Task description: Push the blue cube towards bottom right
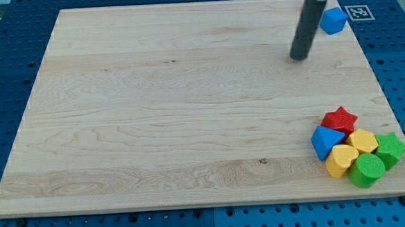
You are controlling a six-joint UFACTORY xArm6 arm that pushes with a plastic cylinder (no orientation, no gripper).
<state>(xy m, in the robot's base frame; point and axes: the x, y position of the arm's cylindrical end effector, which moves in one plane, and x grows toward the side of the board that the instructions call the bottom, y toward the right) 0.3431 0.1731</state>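
**Now: getting behind the blue cube**

My tip is resting on the worktop, apart from the blue cube at the view's top right. There is no hand. It should be circling above the cube, then pushing down-right, probably.

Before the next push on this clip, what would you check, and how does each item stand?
1. My tip shows on the board: ok.
2. Blue cube in view at the board's top right edge: ok.
3. Tip touching the cube: not ok; it sits to the view's lower left of it, apart.
4. Tip on the cube's upper-left side for a push to bottom right: not ok.
5. Bottom right corner free: not ok; red star, blue block, two yellow blocks, green star and green block cluster there.
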